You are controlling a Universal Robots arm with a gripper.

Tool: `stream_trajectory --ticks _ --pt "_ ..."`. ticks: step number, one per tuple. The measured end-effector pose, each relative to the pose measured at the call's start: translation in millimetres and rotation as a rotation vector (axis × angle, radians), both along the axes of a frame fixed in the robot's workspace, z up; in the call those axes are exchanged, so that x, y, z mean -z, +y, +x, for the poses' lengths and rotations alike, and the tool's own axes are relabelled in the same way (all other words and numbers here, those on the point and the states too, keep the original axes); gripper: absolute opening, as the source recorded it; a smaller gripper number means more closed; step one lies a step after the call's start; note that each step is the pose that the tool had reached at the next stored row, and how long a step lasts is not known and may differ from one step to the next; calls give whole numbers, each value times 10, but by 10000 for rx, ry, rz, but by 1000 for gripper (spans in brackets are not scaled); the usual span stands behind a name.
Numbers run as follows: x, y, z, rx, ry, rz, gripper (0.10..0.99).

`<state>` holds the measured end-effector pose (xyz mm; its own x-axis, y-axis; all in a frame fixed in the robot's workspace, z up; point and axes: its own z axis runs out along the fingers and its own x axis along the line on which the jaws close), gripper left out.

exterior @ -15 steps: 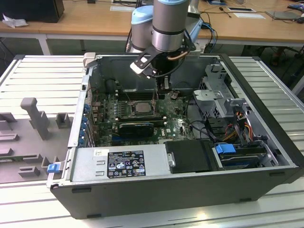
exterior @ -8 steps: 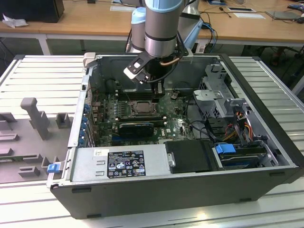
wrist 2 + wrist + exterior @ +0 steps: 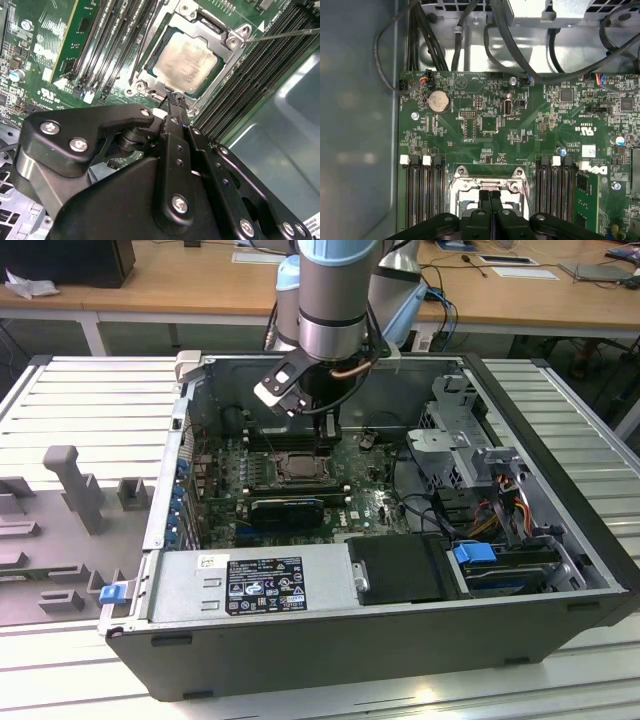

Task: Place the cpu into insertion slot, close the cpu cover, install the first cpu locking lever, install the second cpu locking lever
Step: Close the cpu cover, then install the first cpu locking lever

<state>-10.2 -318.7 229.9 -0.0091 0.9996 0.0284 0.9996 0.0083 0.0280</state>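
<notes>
The cpu lies flat in the insertion slot, its pale metal face showing through the square opening of the cpu cover, which lies down around it. A thin metal locking lever sticks out from the socket's corner, away from the frame. My gripper hangs just above the socket's edge with its black fingers pressed together and nothing between them. In the first wrist view the gripper sits over the socket rim. In the exterior view the gripper is low inside the open computer case.
Long black memory slots flank the socket on both sides. A long black card lies nearer the front, with a black drive box beside it. Cables and a metal drive cage crowd the exterior view's right. Case walls enclose the board.
</notes>
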Motion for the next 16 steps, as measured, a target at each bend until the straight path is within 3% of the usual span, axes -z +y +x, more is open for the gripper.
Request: stream_trajectory --ticks 8,16 --pt "0 0 -170 1 -1 0 106" --pt "-3 0 -244 0 0 2 106"
